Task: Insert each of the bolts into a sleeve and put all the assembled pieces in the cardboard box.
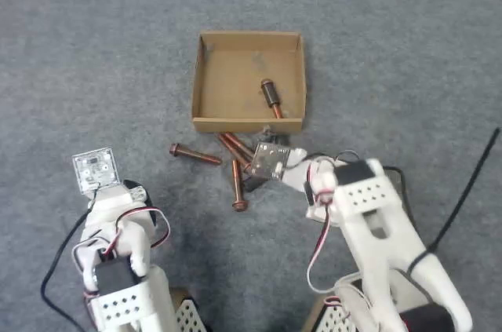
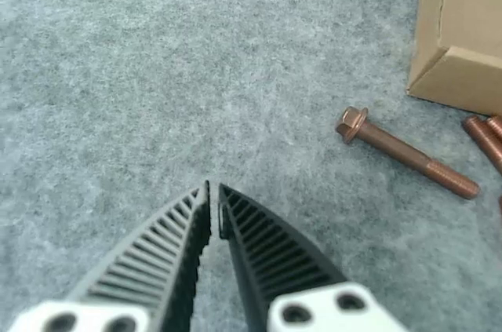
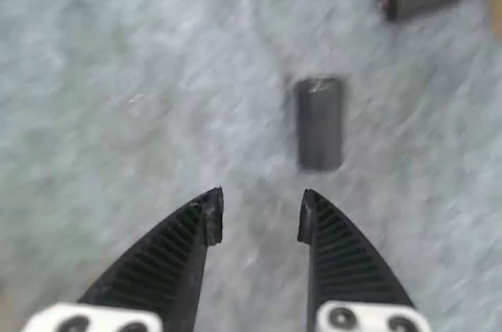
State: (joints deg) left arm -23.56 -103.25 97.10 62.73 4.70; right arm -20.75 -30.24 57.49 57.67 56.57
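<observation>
Hovering half open and empty, your right gripper has the dark sleeve lying on the grey carpet just beyond its fingertips, long axis running along your line of reach.

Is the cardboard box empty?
No, a sleeved bolt lies inside the cardboard box.
</observation>
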